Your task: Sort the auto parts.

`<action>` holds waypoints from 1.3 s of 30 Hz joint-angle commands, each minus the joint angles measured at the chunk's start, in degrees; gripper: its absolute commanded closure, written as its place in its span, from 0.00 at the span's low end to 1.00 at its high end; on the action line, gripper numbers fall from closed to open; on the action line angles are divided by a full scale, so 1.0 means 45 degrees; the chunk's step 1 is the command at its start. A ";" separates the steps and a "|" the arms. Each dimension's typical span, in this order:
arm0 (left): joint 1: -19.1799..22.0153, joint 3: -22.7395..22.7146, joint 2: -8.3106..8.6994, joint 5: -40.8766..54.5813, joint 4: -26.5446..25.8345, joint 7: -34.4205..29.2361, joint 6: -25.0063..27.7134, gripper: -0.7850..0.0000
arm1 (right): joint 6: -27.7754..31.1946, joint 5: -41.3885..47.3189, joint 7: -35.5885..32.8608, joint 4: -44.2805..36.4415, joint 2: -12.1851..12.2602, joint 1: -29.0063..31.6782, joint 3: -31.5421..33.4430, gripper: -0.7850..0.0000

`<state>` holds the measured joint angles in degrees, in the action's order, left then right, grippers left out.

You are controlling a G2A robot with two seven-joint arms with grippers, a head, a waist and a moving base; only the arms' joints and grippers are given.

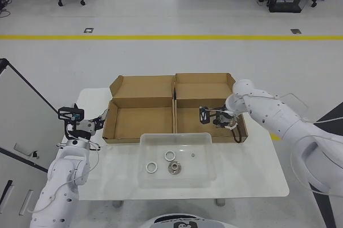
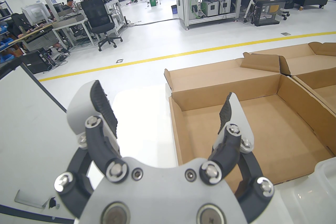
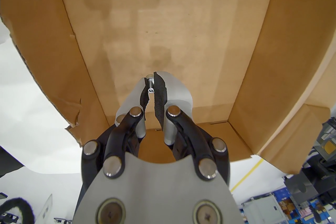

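Right wrist view: right gripper [image 3: 150, 83] nearly closed, tips pinching a small screw [image 3: 150, 81] over the bare floor of the right cardboard box [image 3: 168, 12], which sits at 1 o'clock of the clear tray [image 1: 160, 137]. Best to lower, then open slowly so the screw cannot bounce out. Its long axis runs along the fingers, head seemingly toward the box floor, shank toward the wrist. Left gripper [image 2: 164, 93] gapes empty, at 10 o'clock of the tray
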<state>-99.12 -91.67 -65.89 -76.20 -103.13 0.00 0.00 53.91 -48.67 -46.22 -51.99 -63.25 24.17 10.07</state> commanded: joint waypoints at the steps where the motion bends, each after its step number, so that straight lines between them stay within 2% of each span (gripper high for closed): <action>1: 0.0000 0.0000 0.0000 0.0000 0.0000 0.0000 0.0000 0.00 | 0.0002 -0.0045 0.0026 0.0091 -0.0047 0.0018 0.0021 1.00; 2: 0.0000 0.0000 0.0000 0.0000 0.0000 0.0000 0.0000 0.00 | -0.0003 -0.0069 0.0042 0.0134 -0.0072 0.0033 0.0034 1.00; 3: 0.0000 0.0000 0.0000 0.0000 0.0000 0.0000 0.0000 0.00 | -0.0008 -0.0093 0.0054 0.0171 -0.0094 0.0047 0.0048 0.87; 6: 0.0000 0.0000 0.0000 0.0000 0.0000 0.0000 0.0000 0.00 | 0.0006 -0.0116 0.0101 0.0304 -0.0147 0.0089 0.0105 0.69; 12: 0.0000 0.0000 0.0000 0.0000 0.0000 0.0000 0.0000 0.00 | 0.0077 -0.0221 0.0230 0.0393 -0.0198 0.0065 0.0278 0.51; 13: 0.0000 0.0000 0.0000 0.0000 0.0000 0.0000 0.0000 0.00 | 0.0083 -0.0265 0.0249 0.0378 -0.0198 0.0051 0.0310 0.43; 14: 0.0000 0.0000 0.0000 0.0000 0.0000 0.0000 0.0000 0.00 | 0.0083 -0.0308 0.0286 0.0340 -0.0193 0.0021 0.0357 0.29; 17: 0.0000 0.0000 0.0000 0.0000 0.0000 0.0000 0.0000 0.00 | 0.0131 -0.0453 0.0361 0.0200 -0.0152 -0.0029 0.0478 0.01; 28: 0.0000 0.0000 0.0000 0.0000 0.0000 0.0000 0.0000 0.00 | 0.0354 -0.0977 0.0189 -0.1124 0.0371 -0.0358 0.1203 0.00; 39: 0.0000 0.0000 0.0000 0.0000 0.0000 0.0000 0.0000 0.00 | 0.0372 0.0020 -0.0552 -0.4283 0.1737 -0.0396 0.2254 0.00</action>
<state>-99.12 -91.67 -65.89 -76.20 -103.13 0.00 0.00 55.77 -49.59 -48.52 -69.50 -56.17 22.32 20.05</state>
